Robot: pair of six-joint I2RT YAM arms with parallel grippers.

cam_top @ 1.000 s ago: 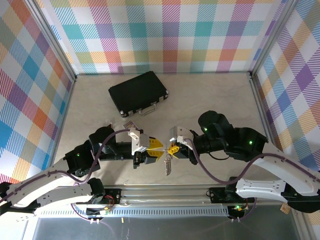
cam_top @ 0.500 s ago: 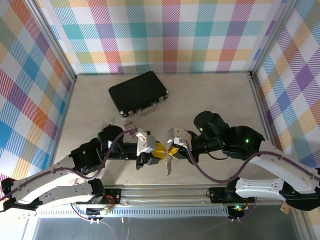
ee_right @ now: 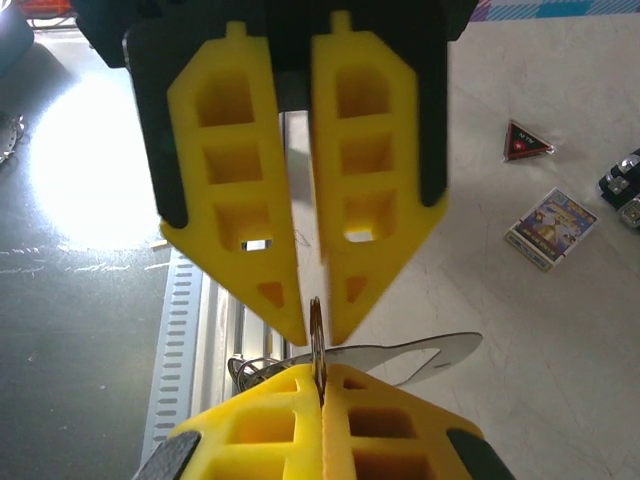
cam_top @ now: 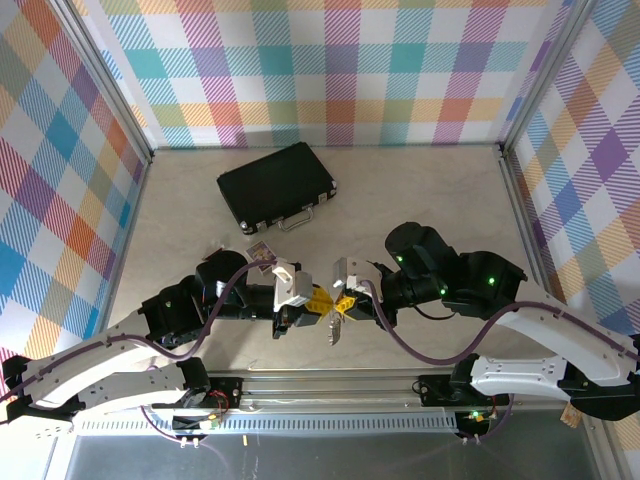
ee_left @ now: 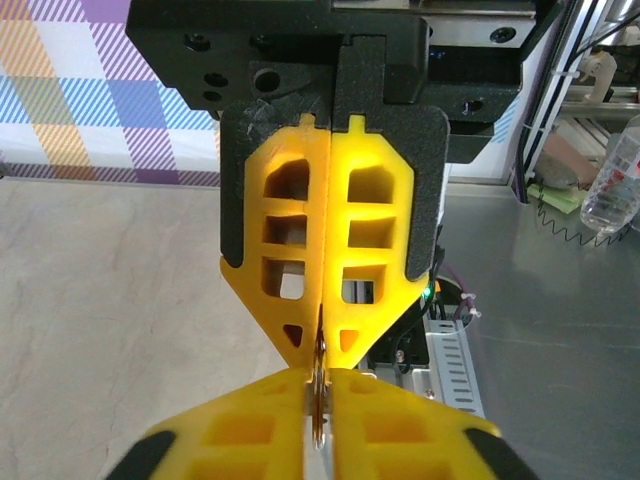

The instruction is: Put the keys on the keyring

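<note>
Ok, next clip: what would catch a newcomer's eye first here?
The grippers meet nose to nose at the near middle of the table: the right gripper pinches the keyring, the left gripper has its yellow fingers a sliver apart around the same ring, and a key hangs from it. Behind them, a black case lies shut, far side, left of centre.

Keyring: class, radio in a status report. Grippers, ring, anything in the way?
Right gripper shut on keyring. Left gripper narrowly open around it. One key hangs below. Nothing blocking.
</note>
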